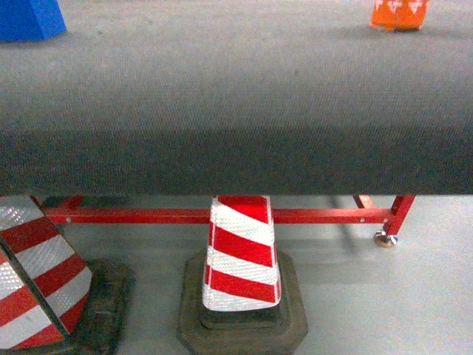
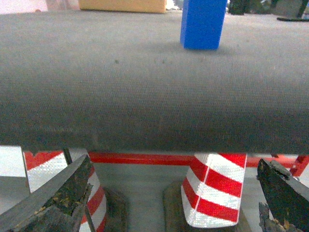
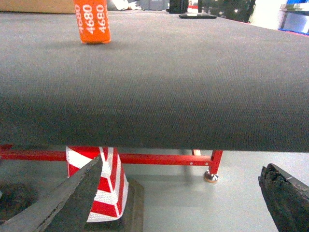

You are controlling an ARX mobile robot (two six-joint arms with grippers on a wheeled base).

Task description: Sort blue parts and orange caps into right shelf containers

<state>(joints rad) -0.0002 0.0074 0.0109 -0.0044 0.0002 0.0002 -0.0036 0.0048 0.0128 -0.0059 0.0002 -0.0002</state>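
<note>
A blue part (image 1: 26, 18) stands on the dark grey table top (image 1: 236, 111) at the far left; in the left wrist view the blue part (image 2: 203, 24) rises upright well beyond the table's near edge. An orange cap (image 1: 399, 15) printed "4680" stands at the far right, and the right wrist view shows this orange cap (image 3: 91, 21) too. My left gripper (image 2: 176, 203) and right gripper (image 3: 181, 203) both hang open below the table's front edge, empty. Neither shows in the head view. Of the right shelf containers only a bluish box edge (image 3: 294, 17) shows.
Red-and-white striped cones (image 1: 242, 255) (image 1: 37, 274) stand on black bases on the grey floor under the table. The table's red frame bar (image 1: 185, 215) ends in a leg with a metal foot (image 1: 386, 238). A cardboard box (image 2: 123, 5) lies at the table's far side.
</note>
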